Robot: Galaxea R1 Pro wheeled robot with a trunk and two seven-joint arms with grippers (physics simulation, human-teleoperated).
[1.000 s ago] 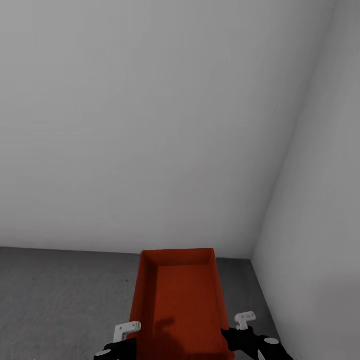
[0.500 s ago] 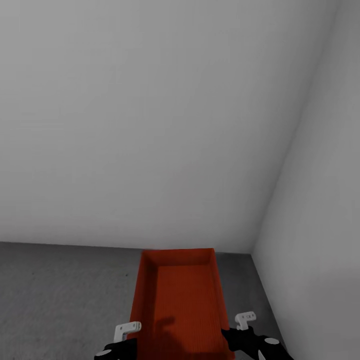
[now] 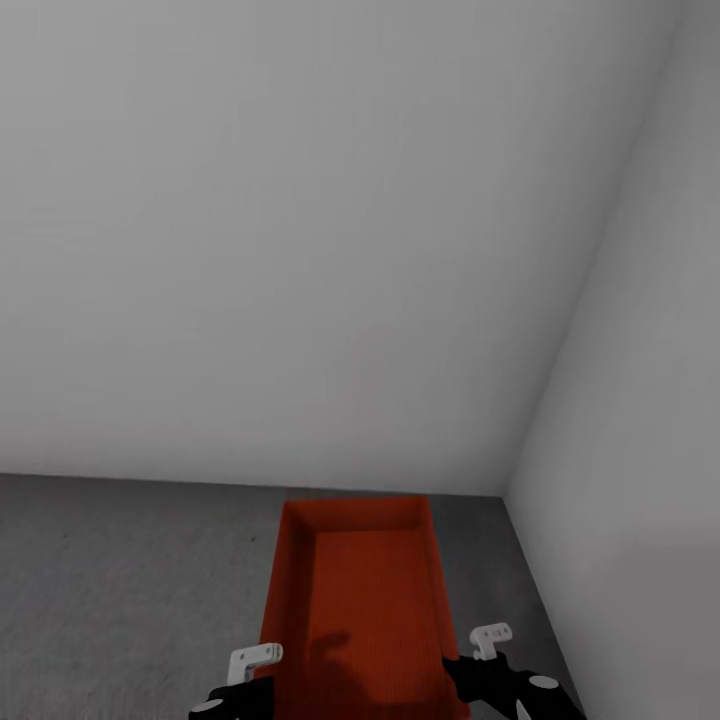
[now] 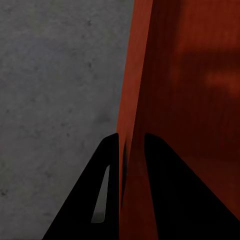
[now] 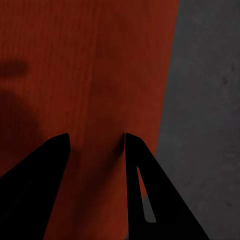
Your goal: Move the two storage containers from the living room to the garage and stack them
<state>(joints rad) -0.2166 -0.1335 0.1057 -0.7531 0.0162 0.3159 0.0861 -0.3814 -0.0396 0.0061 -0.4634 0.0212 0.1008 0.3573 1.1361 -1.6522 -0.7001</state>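
Pale grey walls (image 3: 300, 230) met in a corner ahead, and the line where they joined the concrete floor (image 3: 120, 590) was seen higher than a second before, so the view had been carried back from the garage corner. One orange-red container (image 3: 360, 600) was held just short of that corner, its left wall clamped by the left gripper (image 4: 131, 150) and its right wall by the right gripper (image 5: 95, 145). Nothing was seen in the way.

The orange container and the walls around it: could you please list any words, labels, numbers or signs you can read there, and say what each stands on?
No readable text in any view.
Container: plain orange-red walls and bottom, no label or print.
Walls: bare pale grey, no sign.
Floor: speckled grey, no markings.
Left gripper and right gripper: black fingers, no lettering; the white brackets in the head view carry tiny dots, too small to read.
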